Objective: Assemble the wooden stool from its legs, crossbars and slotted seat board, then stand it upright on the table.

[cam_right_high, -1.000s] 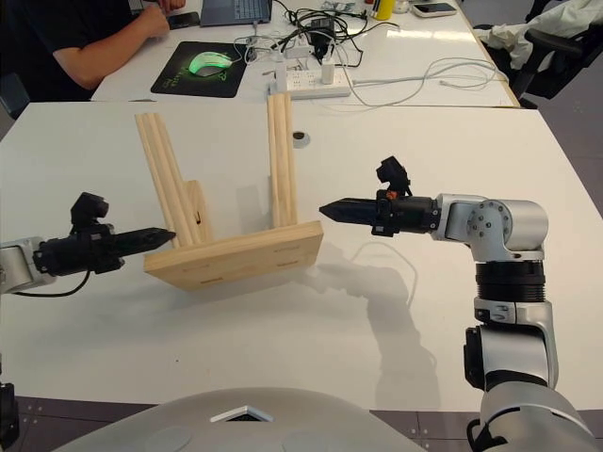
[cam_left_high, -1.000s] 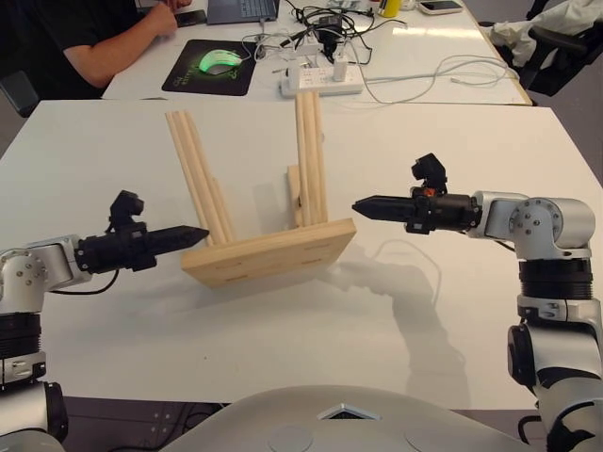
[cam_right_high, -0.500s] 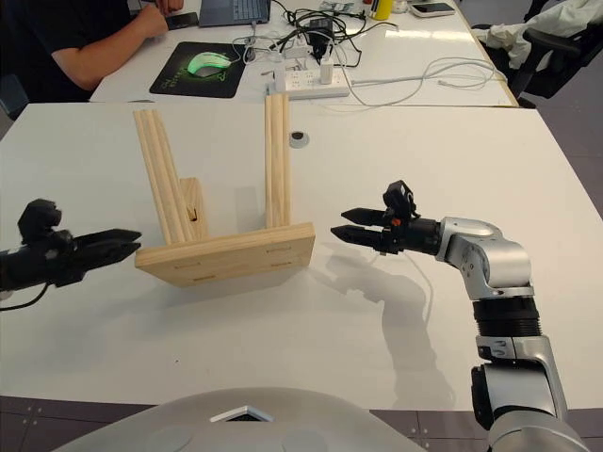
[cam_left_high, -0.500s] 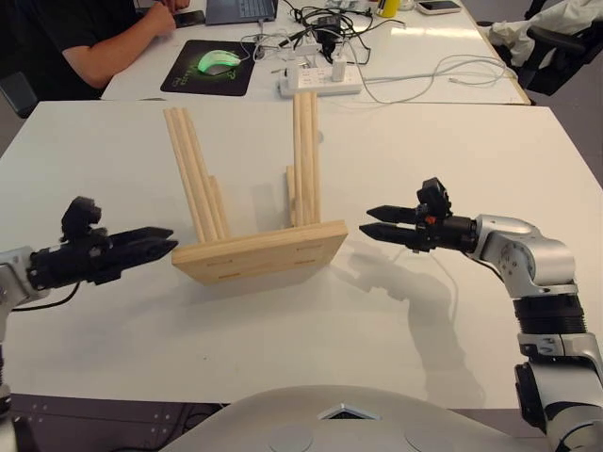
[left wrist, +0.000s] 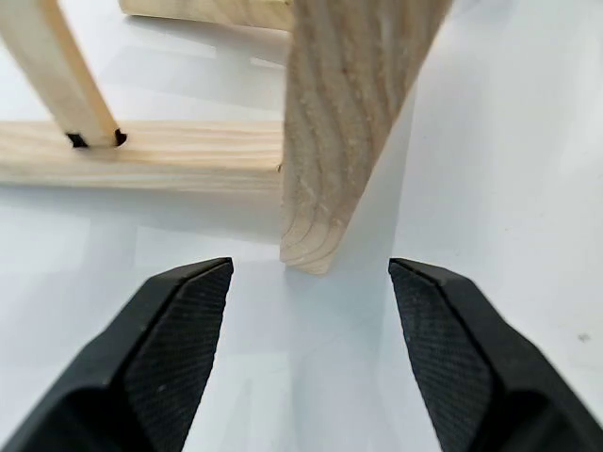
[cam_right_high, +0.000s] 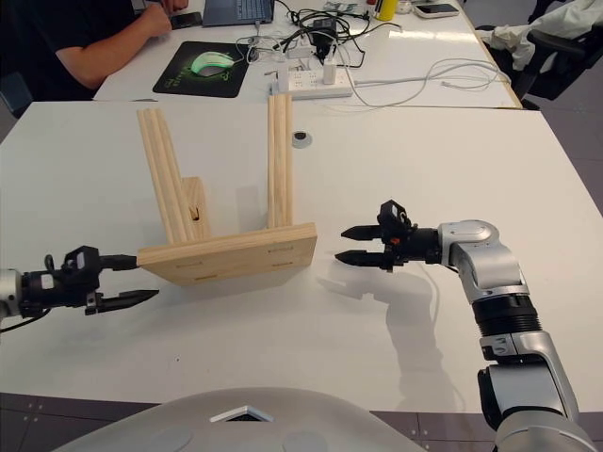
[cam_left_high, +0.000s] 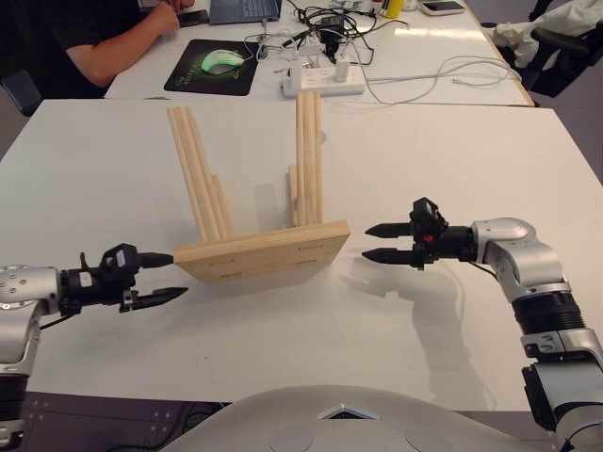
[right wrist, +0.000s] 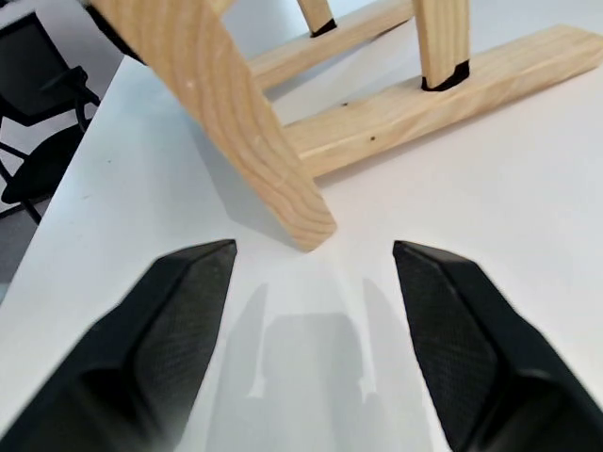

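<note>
The wooden stool lies on its side on the white table [cam_left_high: 452, 151]. Its slotted seat board [cam_left_high: 262, 258] stands on edge toward me, and the legs [cam_left_high: 307, 155] stretch away with short crossbars [cam_left_high: 219, 202] between them. My left gripper [cam_left_high: 179, 274] is open at the board's left end, which stands just beyond the gap between the pads [left wrist: 179, 348]. My right gripper [cam_left_high: 375, 242] is open a short way off the board's right end [right wrist: 236, 122], holding nothing.
A small dark round piece [cam_right_high: 301, 139] lies behind the stool. On the rear table are a power strip [cam_left_high: 323, 83], cables, a mouse pad with a glowing mouse [cam_left_high: 219, 64] and a person's arm. Bare table lies in front and to the right.
Both grippers came down lower by the seat board's ends, still open. The left one pulled back toward the front left, and the board still rests on its edge.
</note>
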Controlling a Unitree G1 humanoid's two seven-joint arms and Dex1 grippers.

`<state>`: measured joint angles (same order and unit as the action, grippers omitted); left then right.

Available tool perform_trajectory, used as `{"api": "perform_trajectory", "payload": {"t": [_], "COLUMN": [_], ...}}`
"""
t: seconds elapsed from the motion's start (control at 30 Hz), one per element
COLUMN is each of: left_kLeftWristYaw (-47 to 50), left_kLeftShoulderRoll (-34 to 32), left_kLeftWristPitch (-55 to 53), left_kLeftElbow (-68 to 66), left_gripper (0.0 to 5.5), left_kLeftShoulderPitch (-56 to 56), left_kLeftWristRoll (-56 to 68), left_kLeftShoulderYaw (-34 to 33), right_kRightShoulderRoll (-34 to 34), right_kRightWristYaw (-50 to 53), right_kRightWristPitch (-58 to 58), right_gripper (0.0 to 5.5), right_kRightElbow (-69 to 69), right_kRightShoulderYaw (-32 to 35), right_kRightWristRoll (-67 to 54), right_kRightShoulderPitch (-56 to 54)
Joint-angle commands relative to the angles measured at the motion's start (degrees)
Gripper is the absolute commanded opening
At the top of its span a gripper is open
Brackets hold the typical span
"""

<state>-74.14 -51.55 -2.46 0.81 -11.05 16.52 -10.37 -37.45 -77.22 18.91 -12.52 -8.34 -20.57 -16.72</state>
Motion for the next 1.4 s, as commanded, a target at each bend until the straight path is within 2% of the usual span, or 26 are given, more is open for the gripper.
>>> {"api": "perform_trajectory", "payload": {"t": [0.03,0.33,0.53,0.63,0.83,1.2,1.33,1.4], "left_kLeftWristYaw": [2.30,4.26,4.72,3.85,3.44,8.31,8.98,9.26], "left_kLeftShoulderRoll": [1.53,2.79,2.03,-1.65,-2.10,2.53,2.37,2.15], "left_kLeftWristPitch": [1.81,3.29,-0.59,-4.55,-11.66,-19.55,-19.64,-19.69], "left_kLeftElbow": [-1.37,-5.00,-4.89,-9.05,-8.17,0.62,0.99,1.03], "left_gripper": [3.09,3.09,3.09,3.09,2.27,0.64,0.02,0.01], "left_kLeftShoulderPitch": [1.66,4.97,4.25,2.26,2.14,4.03,3.64,3.80], "left_kLeftWristRoll": [-1.44,-2.50,-1.73,-2.42,0.19,1.78,1.73,1.71], "left_kLeftShoulderYaw": [1.79,4.96,5.40,3.71,2.97,6.82,6.73,6.59], "right_kRightShoulderRoll": [2.65,7.31,5.98,2.78,2.30,9.13,9.30,9.62], "right_kRightWristYaw": [0.82,3.12,2.89,2.16,2.27,10.61,11.88,11.95], "right_kRightWristPitch": [-4.41,-10.04,-11.30,-12.97,-14.18,-13.92,-14.96,-14.87], "right_gripper": [3.09,3.09,3.09,2.61,1.72,0.05,0.00,0.00], "right_kRightElbow": [-0.78,-1.87,-3.23,-6.58,-7.62,-3.95,-4.87,-5.17], "right_kRightShoulderYaw": [-1.13,-3.59,-3.72,-1.80,-1.02,-2.44,-2.69,-2.73], "right_kRightWristRoll": [1.68,4.78,6.28,7.23,6.74,8.44,9.79,9.75], "right_kRightShoulderPitch": [-1.15,-0.56,-0.37,0.68,1.91,3.74,3.38,2.86]}}
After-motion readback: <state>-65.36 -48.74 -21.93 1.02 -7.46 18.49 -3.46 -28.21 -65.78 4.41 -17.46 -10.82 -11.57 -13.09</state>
